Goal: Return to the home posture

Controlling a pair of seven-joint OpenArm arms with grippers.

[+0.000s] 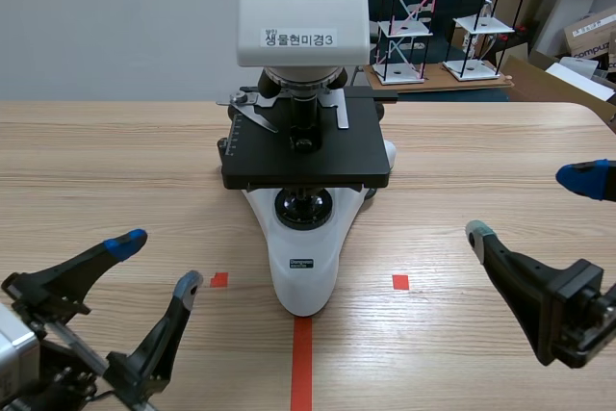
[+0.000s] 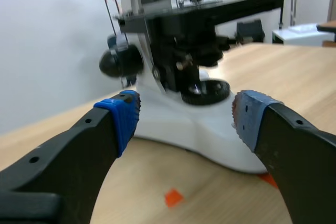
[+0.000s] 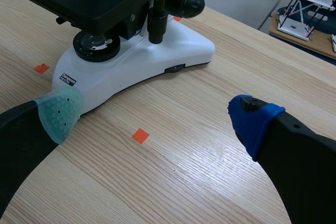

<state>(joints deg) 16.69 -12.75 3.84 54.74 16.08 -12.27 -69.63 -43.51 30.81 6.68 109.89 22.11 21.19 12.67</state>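
Item 1, left gripper (image 1: 157,263): lower left of the scene frame, low over the table (image 1: 115,170). Its fingers are spread wide with nothing between them. Through that gap its wrist camera shows me the microscope's base and stage ahead.

Item 2, right gripper (image 1: 530,206): lower right of the frame, likewise spread and empty. Its blue pad (image 1: 582,178) is near the right edge and its grey-green pad (image 1: 478,233) sits lower and further in.

Item 3, microscope (image 1: 303,141): centre of frame, well apart from both grippers. The white base noses toward me onto the red tape line (image 1: 302,363), with the black stage above it. I judge it placed and needing nothing further.

Item 4, tape squares (image 1: 219,279): one on each side of the base, as marks.

Assessment: each arm sits on its own side, the left one nearer the tape line. Both are clear of the instrument and open because nothing is to be carried. I read the right arm as home, with the left still to draw back outward and open wider.
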